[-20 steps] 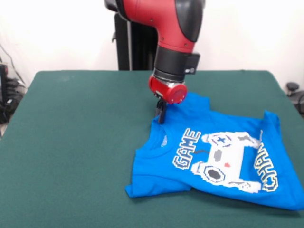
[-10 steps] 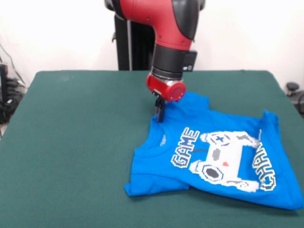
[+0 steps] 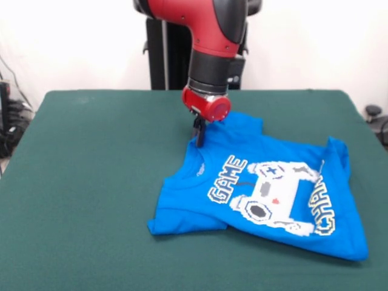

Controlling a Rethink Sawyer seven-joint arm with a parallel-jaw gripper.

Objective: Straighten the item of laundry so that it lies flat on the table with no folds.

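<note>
The bright blue T-shirt [image 3: 194,194] with the controller print and "GAME CHANGER" lettering lies on the right half of the dark green table [image 3: 91,170], collar to the left. Its near-left sleeve [image 3: 182,221] lies flat, and the right hem bunches up a little. My gripper [image 3: 199,139] comes down from the red arm at the shirt's far-left corner. It stands close above the cloth, and its dark fingers are pinched together on the shirt's edge there.
The black pedestal [image 3: 159,54] stands behind the table's far edge. Cables hang off the left side [image 3: 9,127], and a dark round object [image 3: 373,112] sits past the right edge. The shirt's lower right corner lies near the table's front edge.
My gripper has moved left and slightly toward the far edge. The whole shirt slid left with it, away from the right edge.
</note>
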